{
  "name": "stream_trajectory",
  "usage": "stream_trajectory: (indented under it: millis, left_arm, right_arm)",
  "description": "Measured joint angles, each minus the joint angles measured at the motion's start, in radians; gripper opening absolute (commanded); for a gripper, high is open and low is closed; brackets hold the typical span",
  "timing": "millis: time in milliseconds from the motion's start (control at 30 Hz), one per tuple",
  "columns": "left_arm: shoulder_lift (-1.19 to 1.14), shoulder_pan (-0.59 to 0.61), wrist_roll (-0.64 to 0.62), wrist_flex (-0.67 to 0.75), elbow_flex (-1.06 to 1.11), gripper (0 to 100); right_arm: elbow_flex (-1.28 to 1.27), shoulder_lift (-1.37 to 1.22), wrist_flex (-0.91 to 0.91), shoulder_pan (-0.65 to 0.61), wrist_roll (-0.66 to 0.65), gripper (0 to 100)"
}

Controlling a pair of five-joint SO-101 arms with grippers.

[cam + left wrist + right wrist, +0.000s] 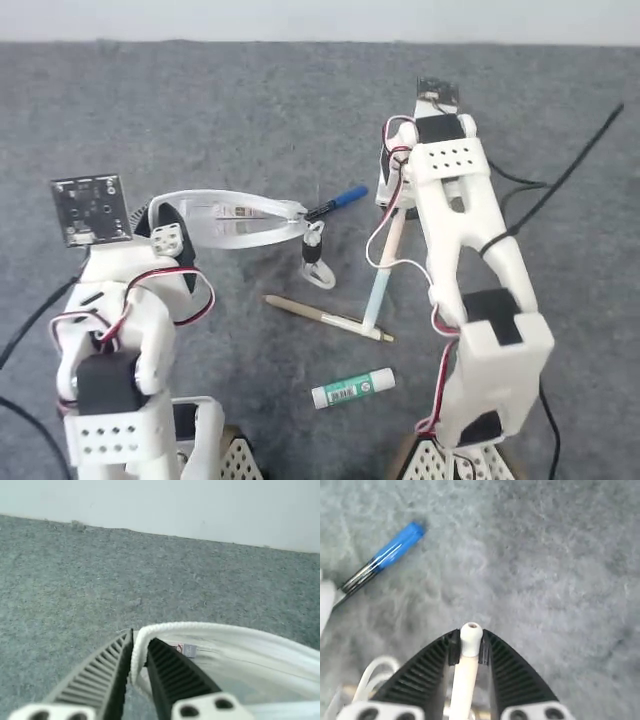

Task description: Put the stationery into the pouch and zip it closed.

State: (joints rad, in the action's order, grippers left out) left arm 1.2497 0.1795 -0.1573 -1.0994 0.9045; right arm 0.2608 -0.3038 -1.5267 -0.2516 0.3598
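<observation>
While blue pen (340,200) pokes from pouch (235,222), left gripper (140,642): pinching its rim (200,627)
Right gripper (470,640): clamped on white pen (464,680)
Loose: pencil (320,316), glue stick (352,388)

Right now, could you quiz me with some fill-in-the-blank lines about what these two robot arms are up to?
The left gripper is shut on the rim of the white ____. The right gripper is shut on a pale pen, while the other pen, poking from that bag's mouth, has a ____ cap. In no gripper lie ____ items: the tan pen and the glue stick.
Missing words: pouch; blue; two.
</observation>
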Motion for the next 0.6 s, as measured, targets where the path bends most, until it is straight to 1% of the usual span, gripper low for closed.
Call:
stream_trajectory:
  millis: [300, 467, 600]
  left_arm:
    - [0.0, 0.0, 0.0, 0.005, 0.0, 1]
    - [0.0, 0.0, 0.0, 0.005, 0.0, 1]
    - [0.0, 0.0, 0.0, 0.005, 0.0, 1]
  right_arm:
    - [0.0, 0.193, -0.153, -0.003, -0.006, 0.6]
    - [0.0, 0.279, -0.216, -0.035, -0.11, 0.6]
    - [-0.041, 0.358, -0.216, -0.044, -0.13, 0.6]
